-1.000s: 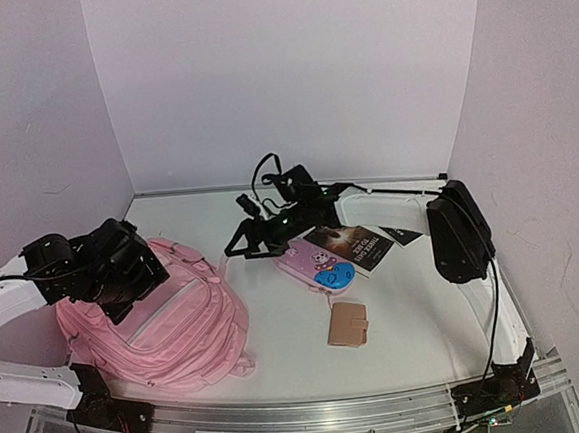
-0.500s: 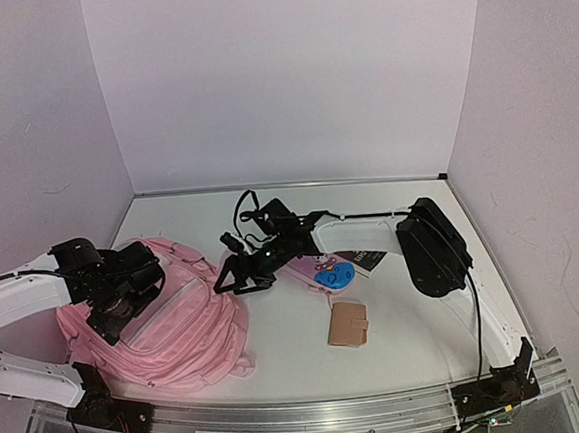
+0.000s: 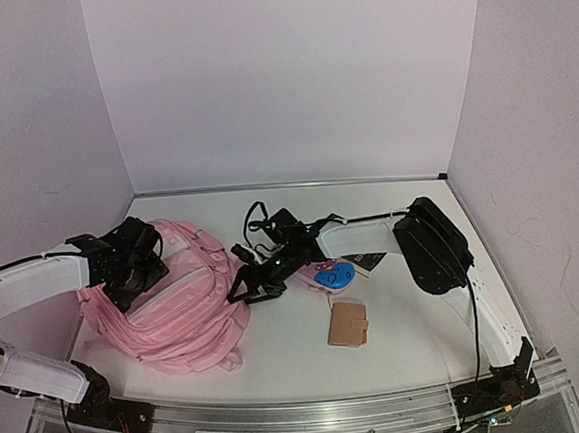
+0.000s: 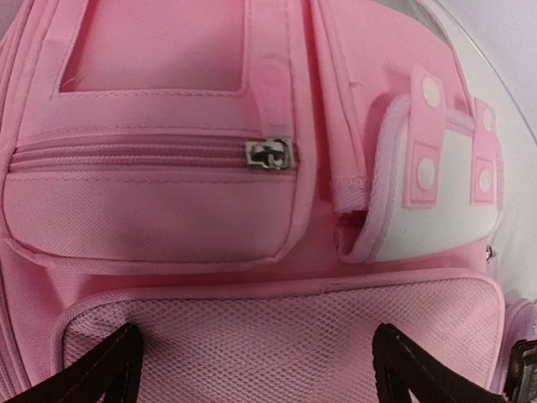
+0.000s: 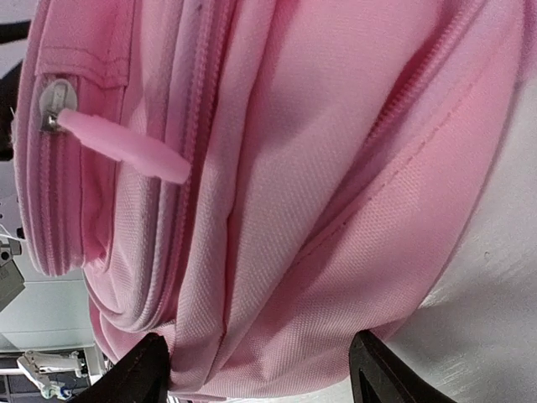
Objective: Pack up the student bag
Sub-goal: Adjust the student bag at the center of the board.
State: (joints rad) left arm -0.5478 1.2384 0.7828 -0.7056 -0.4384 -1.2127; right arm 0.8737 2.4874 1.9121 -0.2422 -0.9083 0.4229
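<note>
The student bag (image 3: 182,315) is a large pink backpack lying at the left of the table. My left gripper (image 3: 133,267) is open and sits over its upper front. In the left wrist view its fingertips (image 4: 113,369) stand wide apart over the mesh pocket (image 4: 277,336), below a zip pocket (image 4: 151,201). My right gripper (image 3: 255,284) is open at the bag's right side. In the right wrist view the bag's bulging side (image 5: 319,210) lies between its spread fingertips (image 5: 143,374), with a pink zip pull (image 5: 126,147) at upper left.
A small pink oval case with a blue patch (image 3: 326,274) lies just right of the right gripper, partly under the arm. A black book (image 3: 368,261) lies behind it. A tan wallet (image 3: 347,324) lies nearer the front. White walls enclose the table.
My left gripper has moved right and farther back onto the bag, and the bag has shifted right and back. My right gripper has come forward to the bag's right side.
</note>
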